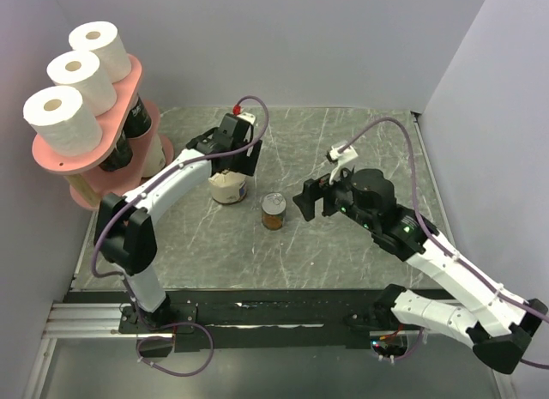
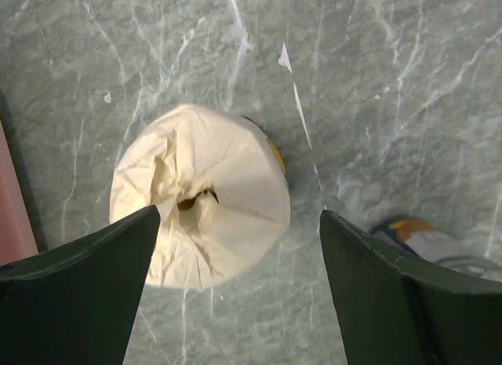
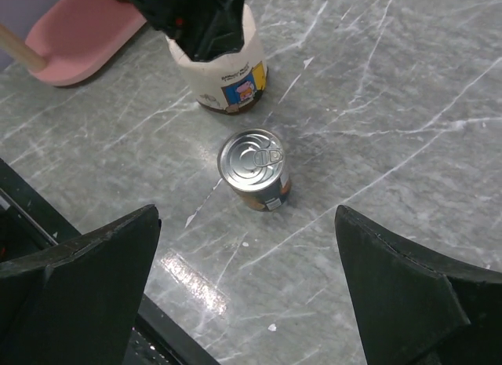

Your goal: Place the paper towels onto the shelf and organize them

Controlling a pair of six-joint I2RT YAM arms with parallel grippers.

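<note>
Because the cream-wrapped roll [image 2: 200, 196] stands on end on the table [image 1: 360, 142] a little toward 9 o'clock of the gap in my left gripper [image 2: 239, 214], I judge the main danger to be a lopsided close. That hand hangs spread wide above the roll. In the left wrist view one finger overlaps the roll's edge at 8 o'clock, while the other stands well clear at 3 o'clock. If I come down and squeeze like this, the near finger would likely land on the rim or meet the roll first and shove it. It could tip or skid, and the crinkled wrapping looks soft enough to crumple and slip. The tin can [image 1: 274, 212] sits near, at about 4 o'clock of the roll in the top view, so a skidding roll could knock it. My right gripper [image 3: 247, 216] hovers to the right of that can, also spread and holding nothing. At 10 o'clock of the roll is the shelf [image 1: 130, 83], whose top board already carries three white rolls [image 1: 81, 80], with black-wrapped rolls [image 1: 137, 116] beneath. I expect a lower board is the place left, where my wrist could strike the board above or an upright.
</note>
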